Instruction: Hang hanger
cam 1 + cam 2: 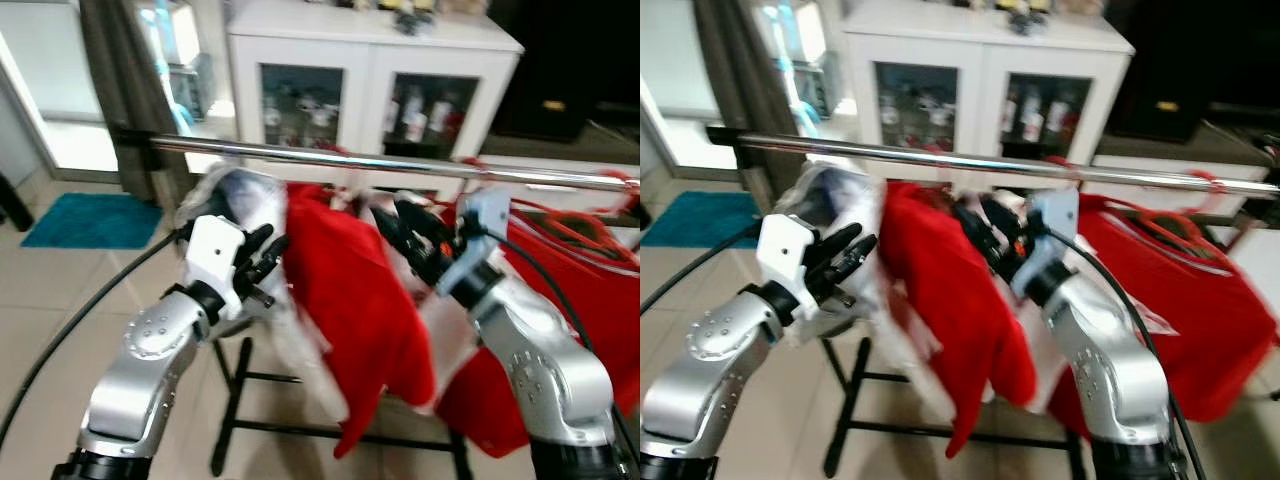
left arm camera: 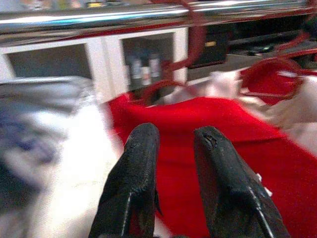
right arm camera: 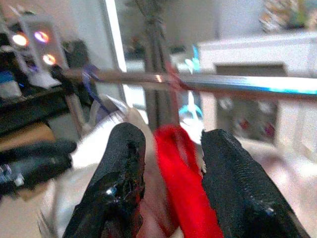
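Observation:
A red garment with white trim (image 1: 350,300) hangs from a chrome rail (image 1: 400,165) by a red hanger whose hook (image 2: 195,29) curls over the rail. My right gripper (image 1: 405,235) is at the garment's top, just under the rail. In the right wrist view the red cloth (image 3: 178,163) sits between its fingers (image 3: 124,163). My left gripper (image 1: 268,255) is at the garment's left edge beside white fabric (image 1: 235,195). Its fingers (image 2: 141,163) stand slightly apart with nothing between them.
More red clothing (image 1: 590,290) hangs further right on the same rail. The rack's black base (image 1: 235,390) stands on the tiled floor. Behind are a white glass-door cabinet (image 1: 370,60), a dark curtain (image 1: 120,80) and a teal mat (image 1: 90,220).

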### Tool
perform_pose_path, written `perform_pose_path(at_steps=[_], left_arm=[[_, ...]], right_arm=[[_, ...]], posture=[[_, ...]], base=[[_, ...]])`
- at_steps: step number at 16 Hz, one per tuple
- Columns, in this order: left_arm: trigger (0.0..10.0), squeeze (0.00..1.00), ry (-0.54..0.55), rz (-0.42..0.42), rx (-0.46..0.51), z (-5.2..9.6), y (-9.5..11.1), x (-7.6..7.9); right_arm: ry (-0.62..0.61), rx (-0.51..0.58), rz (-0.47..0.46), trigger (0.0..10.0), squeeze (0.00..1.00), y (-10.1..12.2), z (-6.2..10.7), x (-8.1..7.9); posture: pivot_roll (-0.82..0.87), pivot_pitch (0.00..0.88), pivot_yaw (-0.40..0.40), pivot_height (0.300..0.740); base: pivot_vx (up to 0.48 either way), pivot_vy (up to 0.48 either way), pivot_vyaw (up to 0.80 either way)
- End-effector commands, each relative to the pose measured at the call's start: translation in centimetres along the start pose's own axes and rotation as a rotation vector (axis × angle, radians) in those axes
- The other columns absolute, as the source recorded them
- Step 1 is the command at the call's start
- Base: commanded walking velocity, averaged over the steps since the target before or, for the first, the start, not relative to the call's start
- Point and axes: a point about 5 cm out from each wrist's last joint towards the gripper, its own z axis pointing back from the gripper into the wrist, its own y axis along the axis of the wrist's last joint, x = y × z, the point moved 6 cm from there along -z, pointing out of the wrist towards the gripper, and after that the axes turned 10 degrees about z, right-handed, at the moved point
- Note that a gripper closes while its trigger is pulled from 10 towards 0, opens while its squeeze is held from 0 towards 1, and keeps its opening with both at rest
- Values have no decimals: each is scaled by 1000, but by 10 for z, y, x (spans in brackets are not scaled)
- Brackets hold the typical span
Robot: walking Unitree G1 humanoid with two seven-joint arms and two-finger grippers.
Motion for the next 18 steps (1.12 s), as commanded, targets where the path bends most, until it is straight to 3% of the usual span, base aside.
perform_pose_path(at_steps=[1, 4, 5, 6, 9, 11, 14, 15, 18], left_arm=[[10000, 0, 8, -22, 0, 2, 3, -2], [10000, 0, -6, -12, 1, 4, 3, 0], [10000, 0, -13, -2, 1, 4, 3, 0], [10000, 0, -45, 5, 0, 6, 3, 4], [10000, 0, -205, 13, -63, 20, -4, 18], [10000, 0, -241, 20, -89, 26, -5, 18], [10000, 0, -237, 4, -121, 34, -5, 6], [10000, 0, -233, 1, -118, 35, -3, 5], [10000, 0, -135, 12, -92, 28, -6, 1]], right_arm=[[7, 33, 9, 10000, 0, 10, 0, -3], [2, 31, 28, 10000, 0, 12, 1, -1], [1, 31, 30, 10000, 698, 12, 1, -1], [-23, 19, 41, 10000, 1000, 11, 0, 5], [-105, -79, 146, 10000, 1000, 0, -14, 27], [-66, -141, 207, 10000, 1000, -7, -27, 32], [-124, -219, 313, 10000, 988, -19, -62, 61], [-155, -224, 329, 10000, 0, -17, -69, 69], [-209, -160, 253, 10000, 0, -12, -70, 80]], posture=[[-95, 0, -19, 740], [-92, 0, -24, 740], [-92, 0, -24, 740], [-91, 0, -25, 740], [-88, 0, -19, 740], [-89, 0, -13, 740], [-82, 0, -10, 740], [-75, 0, -15, 740], [-69, 0, -27, 740]], base=[[0, -480, 0], [0, -320, 0], [0, 0, 0], [0, 0, 0], [0, 0, 0], [0, 0, 0], [0, 0, 0], [0, 0, 0], [0, 0, 0]])
